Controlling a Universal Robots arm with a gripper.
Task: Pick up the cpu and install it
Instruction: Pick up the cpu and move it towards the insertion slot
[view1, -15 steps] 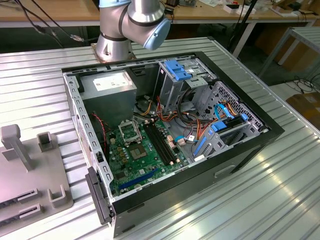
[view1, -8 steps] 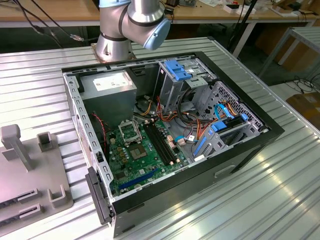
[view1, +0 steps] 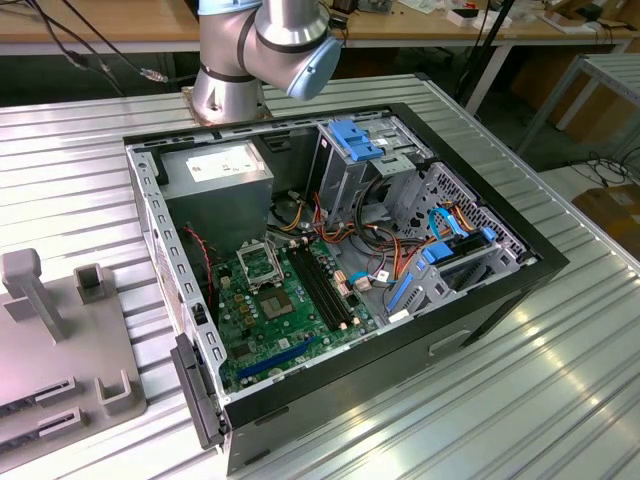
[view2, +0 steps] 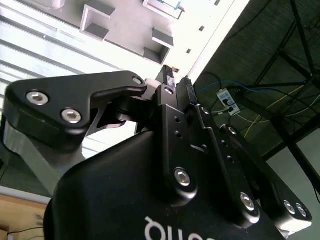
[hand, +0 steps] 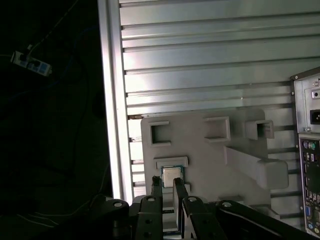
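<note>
The cpu (hand: 171, 175), a small silver-grey square chip, lies flat in a shallow holder on the grey fixture plate (hand: 200, 160) in the first wrist view. My gripper (hand: 167, 183) hangs well above it, lined up over the chip. Its two thin black fingertips (view2: 168, 76) stand a narrow gap apart with nothing between them. In the exterior view the open computer case (view1: 500, 290) lies on the slatted metal table. Its green motherboard holds the open silver socket frame (view1: 262, 263), which looks unoccupied.
The grey fixture plate (view1: 60, 340) with raised posts sits at the exterior view's left, beside the case. The arm's base (view1: 232, 85) stands behind the case. A power supply box (view1: 225, 175), drive cages and cable bundles crowd the case. The table edge (hand: 112, 100) drops to dark floor.
</note>
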